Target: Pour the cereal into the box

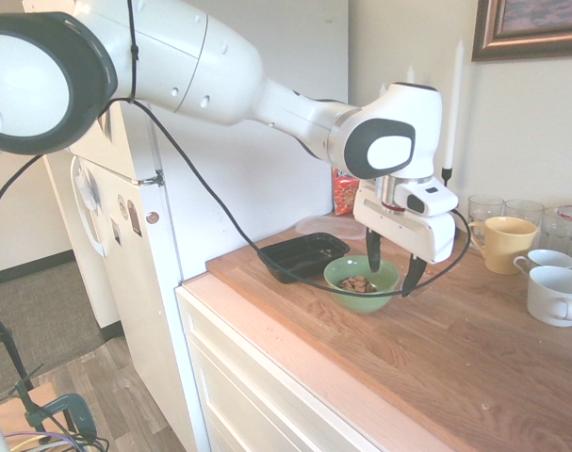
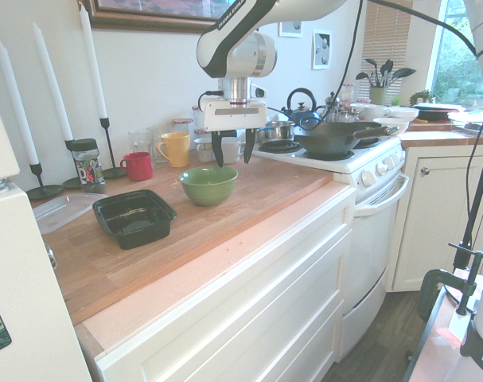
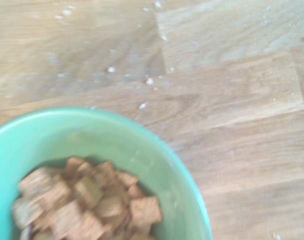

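Your gripper [image 1: 391, 267] is spread wide over the green bowl [image 1: 361, 282]'s rim, probably straddling it. Clamp firmly before tipping cereal [image 3: 86, 202] into the box [image 2: 134, 217].

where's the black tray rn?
The shallow black plastic tray sits on the wooden counter, near its fridge end, just beside the green bowl holding the tan cereal; a clear plastic lid lies behind it by the wall.

Tan cereal [image 3: 86, 200] heaped in green bowl [image 1: 361, 282]; black box [image 2: 134, 216] seemingly empty.
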### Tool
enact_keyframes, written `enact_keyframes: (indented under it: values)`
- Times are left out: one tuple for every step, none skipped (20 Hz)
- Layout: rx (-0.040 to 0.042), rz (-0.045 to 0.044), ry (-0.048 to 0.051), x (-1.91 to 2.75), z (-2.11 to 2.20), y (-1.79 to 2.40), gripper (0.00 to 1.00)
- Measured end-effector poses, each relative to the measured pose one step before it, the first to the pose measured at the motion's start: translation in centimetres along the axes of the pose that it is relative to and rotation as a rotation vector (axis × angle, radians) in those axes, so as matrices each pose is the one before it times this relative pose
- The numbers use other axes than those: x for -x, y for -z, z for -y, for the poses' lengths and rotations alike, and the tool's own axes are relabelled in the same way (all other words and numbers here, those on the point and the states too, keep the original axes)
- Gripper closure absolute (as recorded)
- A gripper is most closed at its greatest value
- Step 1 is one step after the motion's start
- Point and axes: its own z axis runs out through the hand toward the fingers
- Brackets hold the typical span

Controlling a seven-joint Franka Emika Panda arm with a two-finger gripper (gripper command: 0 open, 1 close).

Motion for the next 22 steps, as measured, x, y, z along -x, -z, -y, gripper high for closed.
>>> enact_keyframes:
  values:
    - [0.00486, 0.00366, 0.00339, -0.191, 0.142, -0.593, 0.00]
    - [0.00374, 0.00284, 0.00267, -0.153, 0.140, -0.458, 0.00]
    - [0.00250, 0.00245, 0.00179, -0.139, 0.132, -0.371, 0.00]
    - [0.00195, 0.00195, 0.00172, -0.122, 0.109, -0.286, 0.00]
    - [0.00219, 0.00161, 0.00115, -0.096, 0.075, -0.261, 0.00]
    - [0.00308, 0.00230, 0.00035, -0.106, 0.051, -0.330, 0.00]
    - [0.00487, 0.00417, 0.00085, -0.087, -0.005, -0.451, 1.00]
    - [0.00560, 0.00490, 0.00130, -0.081, -0.027, -0.509, 1.00]
    - [0.00577, 0.00511, 0.00097, -0.075, -0.031, -0.530, 1.00]
    - [0.00541, 0.00473, 0.00096, -0.059, -0.016, -0.495, 1.00]
    - [0.00406, 0.00360, 0.00025, -0.029, 0.005, -0.372, 1.00]
    - [0.00278, 0.00247, 0.00053, -0.013, 0.010, -0.255, 1.00]
    - [0.00177, 0.00156, 0.00120, 0.007, 0.024, -0.160, 1.00]
    - [0.00137, 0.00117, 0.00204, 0.032, 0.046, -0.121, 1.00]
    - [0.00156, 0.00129, 0.00252, 0.044, 0.058, -0.133, 1.00]
    - [0.00205, 0.00168, 0.00304, 0.071, 0.095, -0.177, 1.00]
    - [0.00268, 0.00225, 0.00265, 0.099, 0.130, -0.229, 1.00]
    - [0.00256, 0.00212, 0.00261, 0.113, 0.145, -0.226, 1.00]
    - [0.00251, 0.00211, 0.00268, 0.111, 0.143, -0.219, 1.00]
    - [0.00160, 0.00156, 0.00298, 0.134, 0.166, -0.158, 1.00]
    - [0.00124, 0.00090, 0.00343, 0.157, 0.188, -0.114, 1.00]
    - [0.00151, 0.00111, 0.00250, 0.125, 0.154, -0.133, 1.00]
